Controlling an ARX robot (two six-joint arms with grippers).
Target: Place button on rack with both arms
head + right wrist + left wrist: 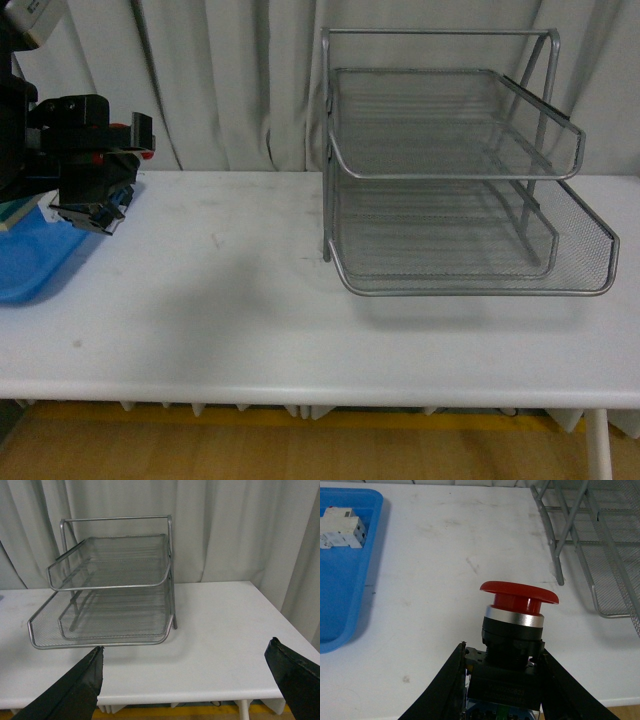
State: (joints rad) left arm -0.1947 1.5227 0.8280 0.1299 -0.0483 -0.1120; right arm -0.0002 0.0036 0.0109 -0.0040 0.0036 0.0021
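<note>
The button (pixel 518 609), with a red mushroom cap, a silver ring and a black body, is held upright above the white table. My left gripper (pixel 502 651) is shut on its black body. In the front view the left gripper (pixel 92 190) hangs at the far left over the blue tray's edge, well away from the rack (pixel 470 292). This silver wire-mesh rack stands at the back right of the table and also shows in both wrist views (pixel 600 555) (pixel 107 587). My right gripper (pixel 186 647) is open and holds nothing, high near the table's front edge and facing the rack.
A flat blue tray (pixel 30 272) lies at the table's left end, and in the left wrist view this tray (pixel 340 595) holds a white blocky component (pixel 342 527). The white table (pixel 220 300) stretches between tray and rack. Grey curtains hang behind.
</note>
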